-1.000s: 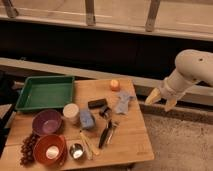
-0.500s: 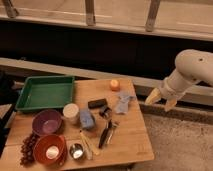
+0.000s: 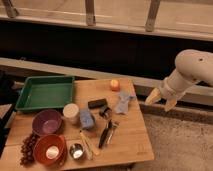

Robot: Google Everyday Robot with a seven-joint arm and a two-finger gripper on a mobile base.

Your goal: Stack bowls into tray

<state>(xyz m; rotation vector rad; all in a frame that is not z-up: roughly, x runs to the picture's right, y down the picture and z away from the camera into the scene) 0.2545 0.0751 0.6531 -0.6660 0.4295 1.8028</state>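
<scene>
The green tray [image 3: 30, 104] lies at the back left of the wooden table, with nothing in it. The dull purple bowl [image 3: 47, 122] sits in front of it. The red-orange bowl [image 3: 50, 148], with a pale spot inside, sits nearer still, by the front left corner. My gripper [image 3: 161, 99] hangs on the white arm to the right of the table, off its edge and far from both bowls. Its two pale fingers [image 3: 152, 97] are spread apart and hold nothing.
A white cup [image 3: 71, 113], a small metal cup [image 3: 76, 150], a blue object [image 3: 87, 119], a black block [image 3: 97, 104], a grey-blue cloth [image 3: 122, 102], an orange fruit [image 3: 114, 84], tongs [image 3: 106, 134], pale sticks [image 3: 87, 143] and dark grapes [image 3: 26, 148] lie on the table. A railing runs behind.
</scene>
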